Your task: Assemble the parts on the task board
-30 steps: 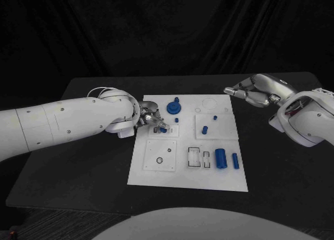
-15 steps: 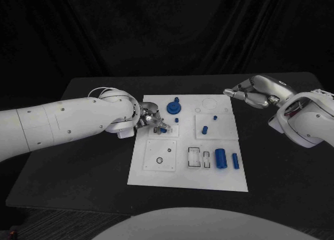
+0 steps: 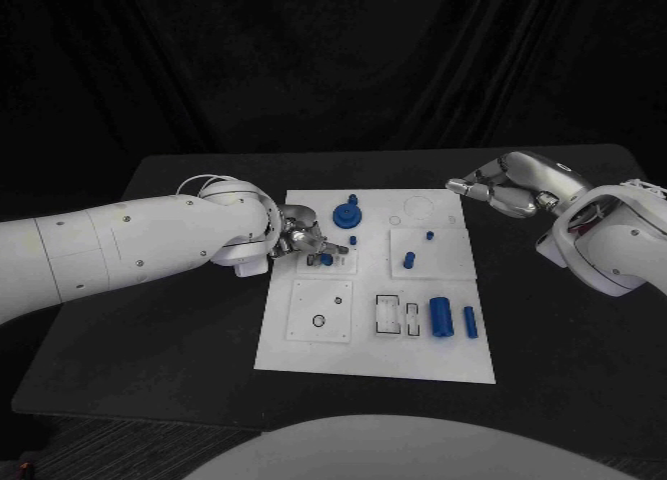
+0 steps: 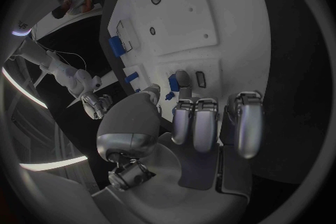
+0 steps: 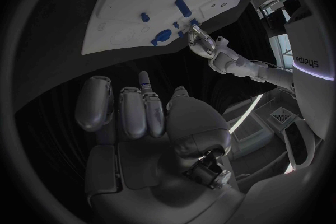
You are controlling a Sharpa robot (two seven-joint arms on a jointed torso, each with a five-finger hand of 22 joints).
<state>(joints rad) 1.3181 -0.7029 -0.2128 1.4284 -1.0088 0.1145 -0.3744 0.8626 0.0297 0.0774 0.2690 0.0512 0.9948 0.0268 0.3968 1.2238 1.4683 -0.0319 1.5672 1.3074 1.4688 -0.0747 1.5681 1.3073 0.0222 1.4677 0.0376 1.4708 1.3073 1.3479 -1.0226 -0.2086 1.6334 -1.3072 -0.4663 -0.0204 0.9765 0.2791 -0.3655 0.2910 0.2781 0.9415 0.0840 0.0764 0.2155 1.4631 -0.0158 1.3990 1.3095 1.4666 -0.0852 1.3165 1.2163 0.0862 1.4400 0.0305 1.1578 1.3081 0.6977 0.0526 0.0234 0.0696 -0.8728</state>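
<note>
Here my left hand [image 3: 302, 243] hovers empty over a small blue plastic peg [image 3: 323, 260] by the square recess at the white task board's [image 3: 376, 355] upper-left corner, the socket directly under my fingertips. My right hand [image 3: 495, 188] hovers empty, fingers loosely curled, well apart beyond the board's far-right corner.

Right hand [image 5: 150, 123] hovers empty beside the task board [image 5: 140, 5].

Black table [image 3: 175, 330] on dark floor. Black curtain [image 3: 333, 70] hangs behind, folds faintly lit. Room dim, light falling mostly on tabletop.
</note>
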